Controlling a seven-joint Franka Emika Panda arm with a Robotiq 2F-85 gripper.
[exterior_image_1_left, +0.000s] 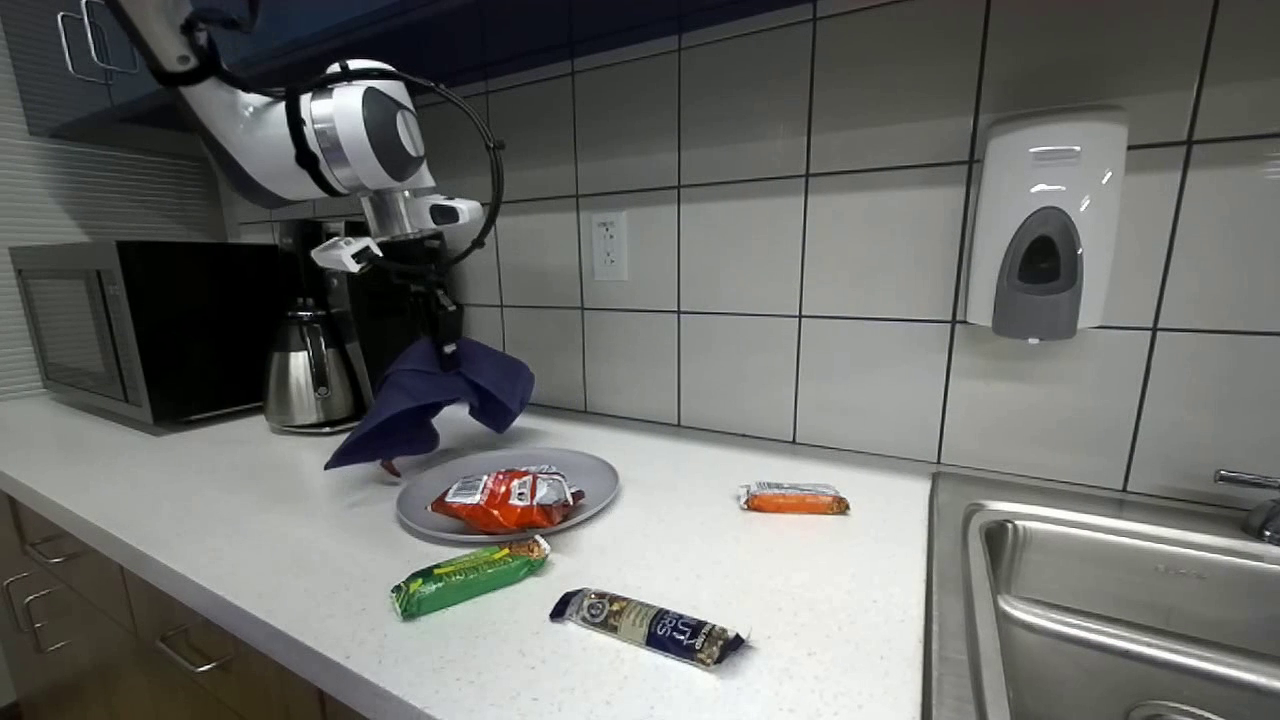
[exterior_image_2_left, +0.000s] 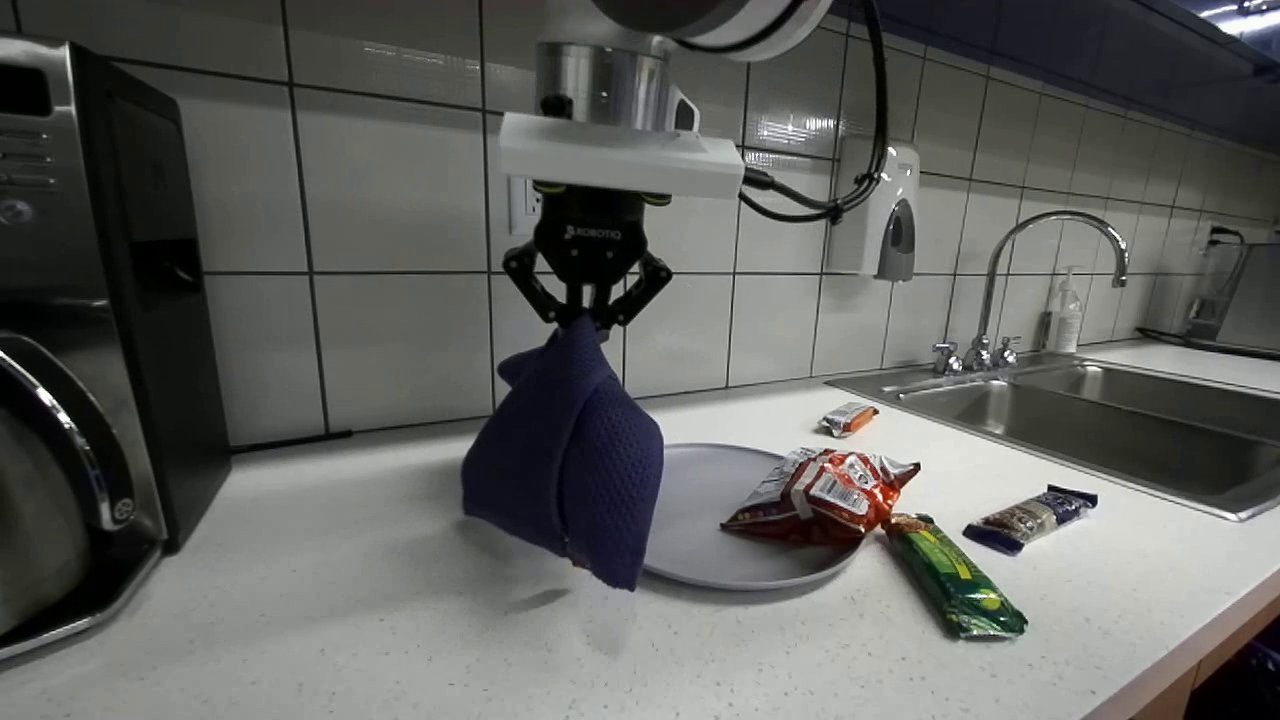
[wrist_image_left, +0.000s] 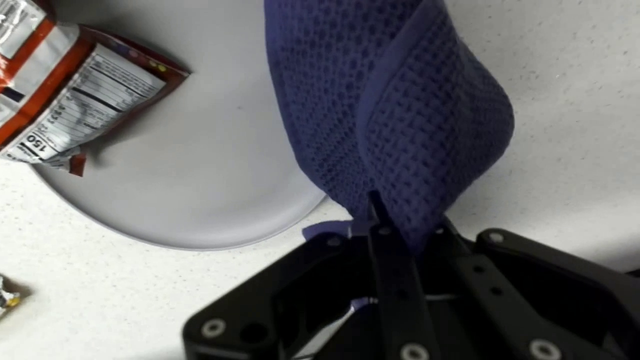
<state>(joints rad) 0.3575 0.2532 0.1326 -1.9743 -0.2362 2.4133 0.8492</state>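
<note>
My gripper is shut on a dark purple cloth, pinching it near its top. The cloth hangs in folds above the counter, beside the grey plate. On that plate lies a crumpled red and silver snack bag. Seen from the wrist, the cloth hides part of the plate, while the bag is cut off by the frame's left edge. A small reddish-brown bit peeks out beneath the cloth in an exterior view; what it is I cannot tell.
A green bar, a dark blue nut bar and an orange packet lie on the counter. Behind the arm stand a steel carafe and a microwave. A metal sink is set in at the far end, with a tiled wall behind.
</note>
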